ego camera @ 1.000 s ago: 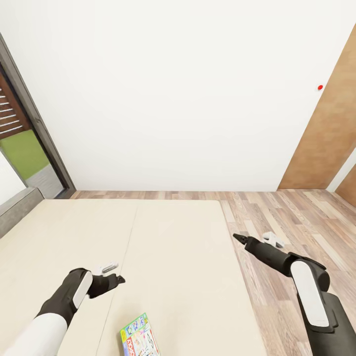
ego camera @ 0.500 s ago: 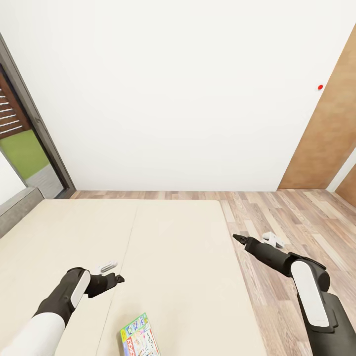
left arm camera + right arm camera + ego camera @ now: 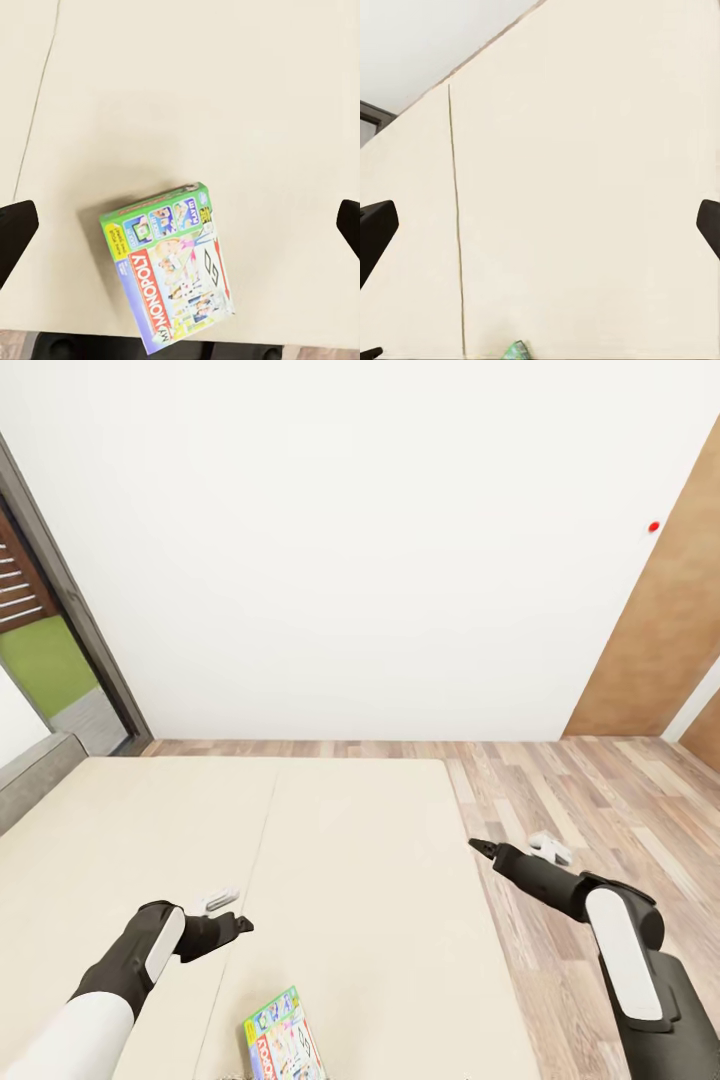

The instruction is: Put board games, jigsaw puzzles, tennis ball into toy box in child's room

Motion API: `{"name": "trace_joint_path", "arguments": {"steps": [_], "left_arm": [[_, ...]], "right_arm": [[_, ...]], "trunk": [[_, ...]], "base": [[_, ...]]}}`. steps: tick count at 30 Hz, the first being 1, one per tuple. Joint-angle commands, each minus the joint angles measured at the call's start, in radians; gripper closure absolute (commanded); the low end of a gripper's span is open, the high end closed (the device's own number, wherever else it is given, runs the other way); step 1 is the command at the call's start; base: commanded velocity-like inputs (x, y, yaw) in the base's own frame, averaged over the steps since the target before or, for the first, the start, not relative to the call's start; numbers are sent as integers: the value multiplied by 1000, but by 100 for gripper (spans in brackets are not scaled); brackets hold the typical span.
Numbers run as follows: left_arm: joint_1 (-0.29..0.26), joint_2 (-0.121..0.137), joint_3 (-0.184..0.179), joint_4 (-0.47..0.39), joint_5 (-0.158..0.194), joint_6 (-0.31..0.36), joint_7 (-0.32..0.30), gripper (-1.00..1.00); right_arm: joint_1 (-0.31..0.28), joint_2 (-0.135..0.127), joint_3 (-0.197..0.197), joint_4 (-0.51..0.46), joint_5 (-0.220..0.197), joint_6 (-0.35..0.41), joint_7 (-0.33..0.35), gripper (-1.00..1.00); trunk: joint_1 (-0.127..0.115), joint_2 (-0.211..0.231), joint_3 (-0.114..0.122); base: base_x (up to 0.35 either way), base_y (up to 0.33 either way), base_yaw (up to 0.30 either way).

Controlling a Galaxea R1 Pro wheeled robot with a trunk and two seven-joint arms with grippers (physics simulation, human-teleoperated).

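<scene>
Head view is showing both arms reaching out over a wide cream bed (image 3: 350,840). The left tool (image 3: 240,924) is hanging just above the mattress, and from this angle its fingers are too small to read. Left wrist view is settling it: the two dark fingertips (image 3: 15,232) are sitting at opposite edges of the picture, spread wide apart, gripping nothing and touching nothing. The right tool (image 3: 478,846) is hovering by the bed's right edge, next to the wooden floor (image 3: 600,810); in its own wrist view the fingertips (image 3: 375,232) are likewise standing far apart with only bare mattress between them, so it is released and empty too.

The board game (image 3: 169,266) is lying flat on the bed, face up, between the left tool's spread fingers but below them and clear of both. It is a green-edged Monopoly box with red lettering and cartoon figures, turned slightly askew. In the head view the box (image 3: 283,1045) is resting near the bed's closest edge, just right of the left forearm.
</scene>
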Motion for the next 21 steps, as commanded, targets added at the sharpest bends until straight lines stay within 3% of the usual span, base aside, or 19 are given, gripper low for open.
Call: {"name": "trace_joint_path", "arguments": {"steps": [1, 9, 21], "left_arm": [[-1, 0, 4, 0, -6, 5, -6, -100], [-1, -3, 2, 3, -7, 5, -1, -100], [-1, -2, 2, 3, -6, 5, -8, -100]], "right_arm": [[-1, 0, -1, 7, -9, 11, -8, -100], [-13, -3, -8, 128, -3, 67, -11, -100], [-15, -3, -8, 136, -3, 71, -9, -100]], "trunk": [[1, -2, -4], [1, -2, -17], [1, -2, -37]], "base": [[0, 0, 0], [0, 0, 0], [0, 0, 0]]}}
